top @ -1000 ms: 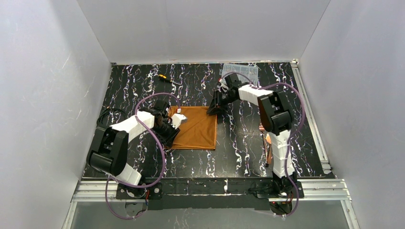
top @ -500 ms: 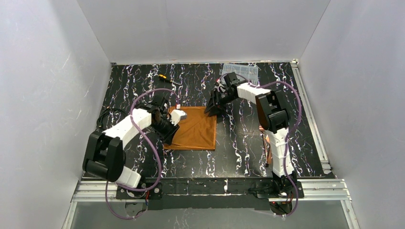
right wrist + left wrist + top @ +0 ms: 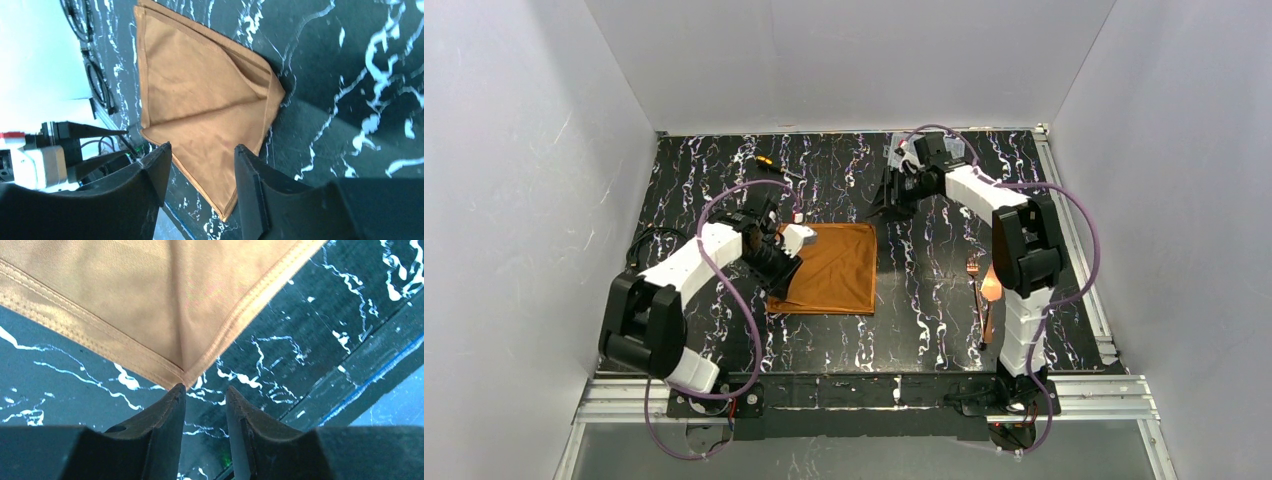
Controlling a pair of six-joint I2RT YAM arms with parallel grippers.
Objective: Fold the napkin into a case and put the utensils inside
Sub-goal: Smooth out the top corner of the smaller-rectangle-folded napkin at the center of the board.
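Back went the right tool point(image 3: 886, 205), off the far right corner of the napkin point(image 3: 834, 272) where it had sat a second ago, and out toward the far side of the tabletop point(image 3: 924, 300). Its jaws had spread wider on the way. In its wrist view they stood released, with nothing between them and the cloth well below. The left arm had shifted only a little and stayed low at the napkin's left edge.

One napkin was on show, rust-orange, lying flat in the middle of the tabletop with layered hems at its edges. One corner of it pointed straight at the left tool point(image 3: 205, 391). That tool's jaws were slightly parted and empty, with the corner just ahead of the fingertips point(image 3: 176, 392).

The utensils point(image 3: 984, 295) lay to the right beside the right arm, well apart from the cloth. I counted one fork point(image 3: 972, 268) and one broader copper piece point(image 3: 991, 284); whether more lay there I could not tell.

At the far side sat one screwdriver point(image 3: 769, 162) and one clear box point(image 3: 954, 148), partly behind the right arm.
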